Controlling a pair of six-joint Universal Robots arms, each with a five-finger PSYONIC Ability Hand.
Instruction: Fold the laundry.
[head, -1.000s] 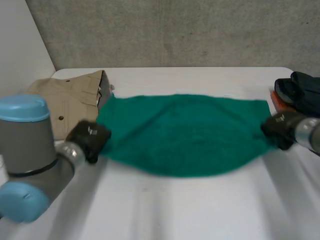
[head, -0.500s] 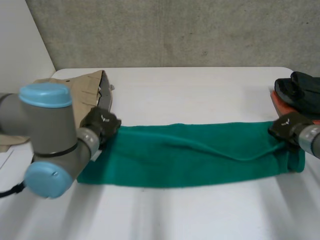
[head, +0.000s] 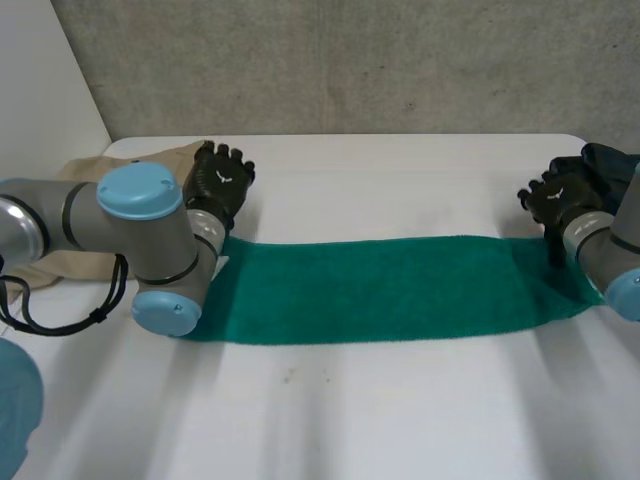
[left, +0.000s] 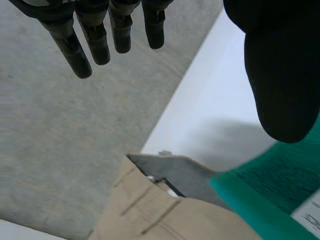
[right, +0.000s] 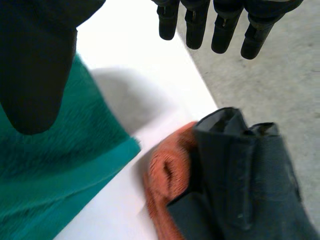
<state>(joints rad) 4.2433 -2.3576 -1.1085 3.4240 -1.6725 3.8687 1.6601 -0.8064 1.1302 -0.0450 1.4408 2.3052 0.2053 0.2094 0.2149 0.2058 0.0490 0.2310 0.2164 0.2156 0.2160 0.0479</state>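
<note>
A green towel (head: 380, 290) lies folded into a long strip across the white table (head: 400, 180). My left hand (head: 222, 180) hovers just beyond the strip's left end, fingers spread and holding nothing. In the left wrist view the straight fingers (left: 95, 40) and the thumb (left: 280, 75) stand apart above the towel's corner (left: 265, 195). My right hand (head: 560, 195) is raised over the strip's right end, open as well. The right wrist view has its fingers (right: 225, 25) and thumb (right: 35, 70) spread above the towel's corner (right: 75, 170).
Folded beige trousers (head: 130, 180) lie at the table's left edge, next to the left hand (left: 165, 210). A dark garment (head: 610, 180) on an orange one (right: 170, 175) sits at the right edge. The table's front half is bare.
The towel went from a wide spread sheet to a narrow folded strip. Both hands carried the near edge to the far side, let go, opened and lifted off.
</note>
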